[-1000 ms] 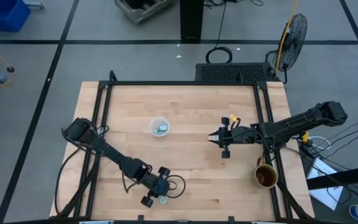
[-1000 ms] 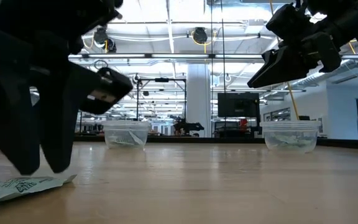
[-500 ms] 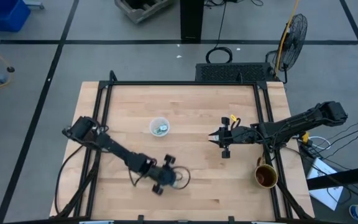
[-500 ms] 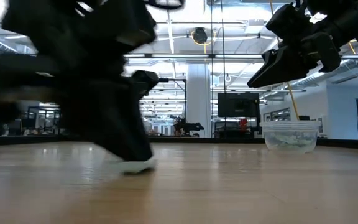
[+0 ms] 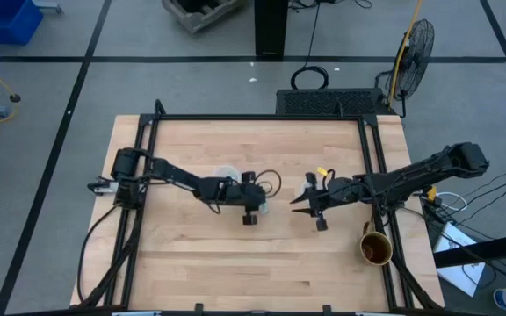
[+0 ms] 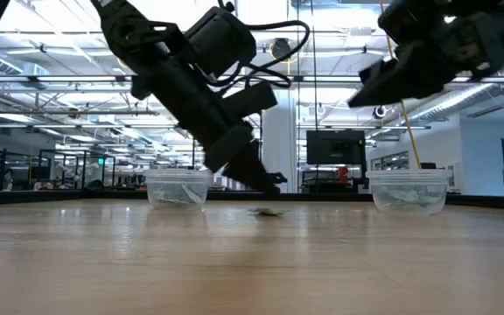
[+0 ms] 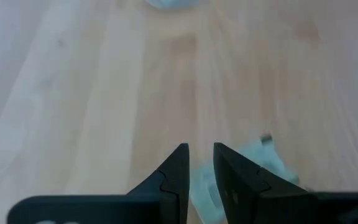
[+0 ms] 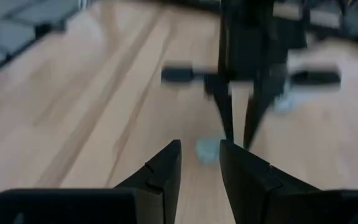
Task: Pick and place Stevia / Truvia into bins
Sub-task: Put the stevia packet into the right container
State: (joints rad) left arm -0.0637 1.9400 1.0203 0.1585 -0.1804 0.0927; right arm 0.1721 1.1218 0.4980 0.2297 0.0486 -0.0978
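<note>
Left gripper (image 6: 265,181), fingers a narrow slit apart, hangs mid-table with a lone Stevia packet (image 6: 267,211) held at its tips, between the two clear bins (image 6: 179,188). Right gripper (image 5: 293,201), narrowly parted too, waits close by.

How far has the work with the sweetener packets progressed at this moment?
Done: both clear cups, one and the other, already contain packets. In hand: one packet is gripped. The left end effector carries that packet above the table between the cups, and the right end effector waits open, raised nearby. Left: that packet must go into a cup. I see no other loose packet.
</note>
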